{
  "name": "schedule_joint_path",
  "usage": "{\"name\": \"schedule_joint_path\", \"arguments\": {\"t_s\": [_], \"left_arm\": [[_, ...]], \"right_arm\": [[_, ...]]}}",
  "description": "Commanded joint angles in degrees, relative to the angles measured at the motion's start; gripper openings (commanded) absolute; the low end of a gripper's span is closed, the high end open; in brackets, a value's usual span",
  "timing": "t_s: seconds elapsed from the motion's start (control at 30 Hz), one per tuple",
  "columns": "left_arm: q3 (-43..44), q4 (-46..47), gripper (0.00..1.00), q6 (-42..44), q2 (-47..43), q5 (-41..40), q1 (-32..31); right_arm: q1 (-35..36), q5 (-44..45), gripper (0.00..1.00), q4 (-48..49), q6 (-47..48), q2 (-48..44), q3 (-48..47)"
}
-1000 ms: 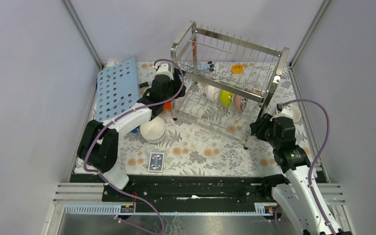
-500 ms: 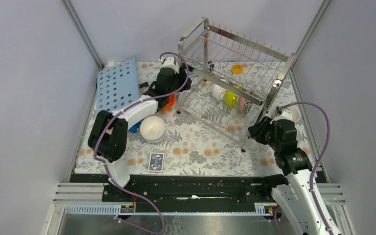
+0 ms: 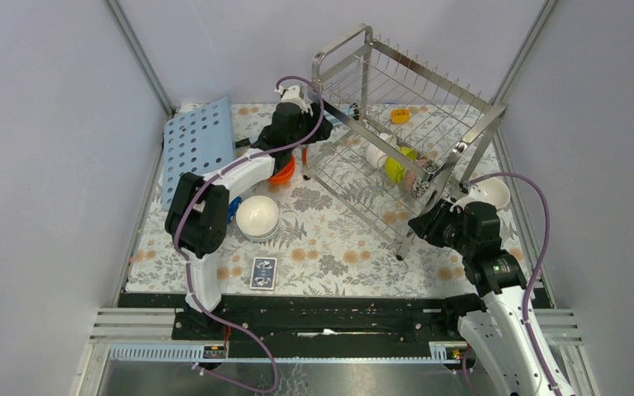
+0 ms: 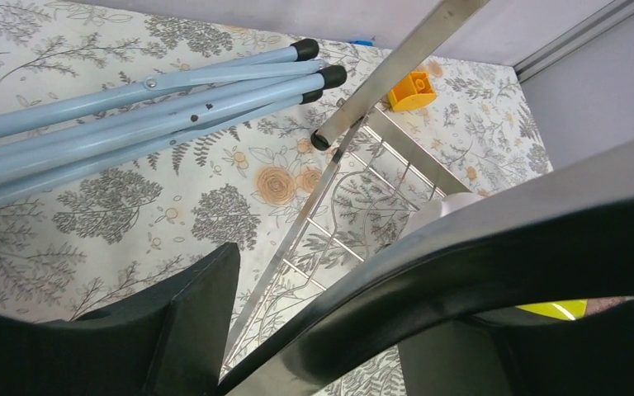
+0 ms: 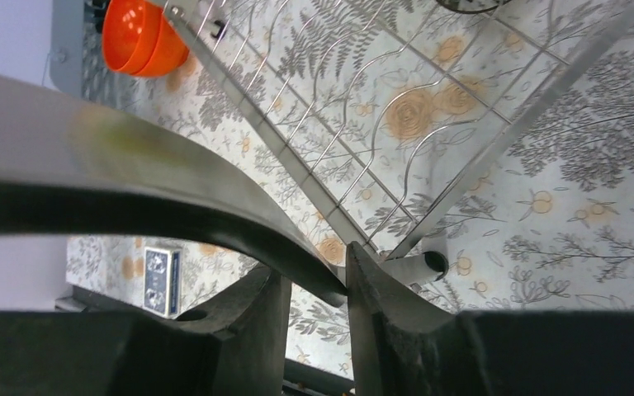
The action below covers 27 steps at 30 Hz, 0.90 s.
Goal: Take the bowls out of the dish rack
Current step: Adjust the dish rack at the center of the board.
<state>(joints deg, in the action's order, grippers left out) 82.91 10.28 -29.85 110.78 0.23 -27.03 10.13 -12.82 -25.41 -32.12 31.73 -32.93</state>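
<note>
My right pincer is clamped on the dish rack, askew at far right, left pincer grip unclear (rack fills its cam), so a slip could tip it & spill the bowls inside.

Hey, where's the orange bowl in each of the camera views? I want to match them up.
Top external: orange bowl on the table, just left of the dish rack.
Left wrist: not in it.
Right wrist: orange bowl in the top left corner, beside a rack rail.
Shared landmark: the dish rack, its steel tubing showing in the left wrist view and the right wrist view too.
</note>
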Motion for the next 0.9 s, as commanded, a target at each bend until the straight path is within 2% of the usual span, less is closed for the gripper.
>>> {"name": "schedule_joint_path", "arguments": {"t_s": [0.0,0.13,0.3,0.57,0.73,0.8,0.87], "left_arm": [[3.6,4.1,0.69,-8.1,2.0,5.2,-0.1],[1.1,5.2,0.78,-9.3,-0.4,6.1,0.8],[-7.2,8.0,0.98,-9.0,-8.6,4.4,2.3],[-17.9,6.8,0.99,-7.8,-22.7,0.9,3.8],[-27.1,7.0,0.99,-11.0,-33.9,4.0,3.4],[-33.2,9.7,0.99,-11.3,-40.1,5.3,1.6],[-38.1,11.6,0.99,-9.3,-45.5,3.7,-3.6]], "right_arm": [[0.4,-9.7,0.24,5.3,-4.5,-1.2,-1.9],[0.4,-9.2,0.34,3.8,-3.4,-1.4,-3.1],[0.4,-8.4,0.45,3.1,-2.4,-1.2,-4.3],[0.4,-5.8,0.69,1.2,-1.8,-1.4,-6.4],[0.4,-1.3,0.84,-6.0,0.9,-2.1,-11.1],[0.4,1.1,0.88,-9.5,1.9,-3.0,-12.9],[0.4,3.4,0.94,-12.3,1.9,-4.6,-14.0]]}}
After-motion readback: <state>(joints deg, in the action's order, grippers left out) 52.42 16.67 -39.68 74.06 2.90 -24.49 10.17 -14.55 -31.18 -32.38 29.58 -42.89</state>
